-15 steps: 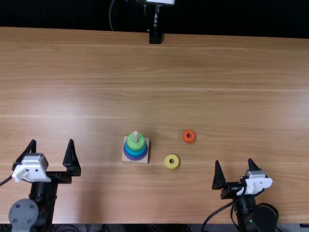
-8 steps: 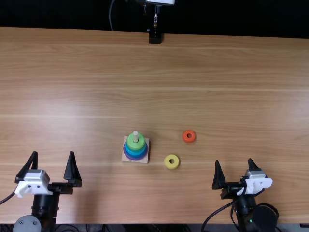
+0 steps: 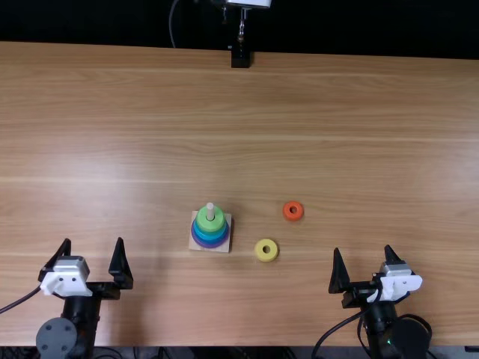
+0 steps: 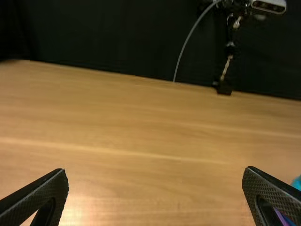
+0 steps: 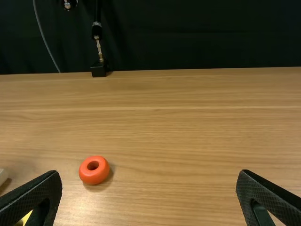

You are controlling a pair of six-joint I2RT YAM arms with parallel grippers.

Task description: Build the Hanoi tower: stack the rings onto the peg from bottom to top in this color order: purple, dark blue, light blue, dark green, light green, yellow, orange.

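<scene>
Yellow ring [image 3: 266, 250]: likely light, stiff (perhaps slick); pinch outer sides.
Orange ring [image 3: 293, 211]: smaller, same hold.
Left claw [image 3: 93, 240]: open, empty.
Right claw [image 3: 362, 248]: open, empty.

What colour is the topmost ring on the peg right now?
Light green; the topmost ring shows best in the top view, around the peg.
</scene>
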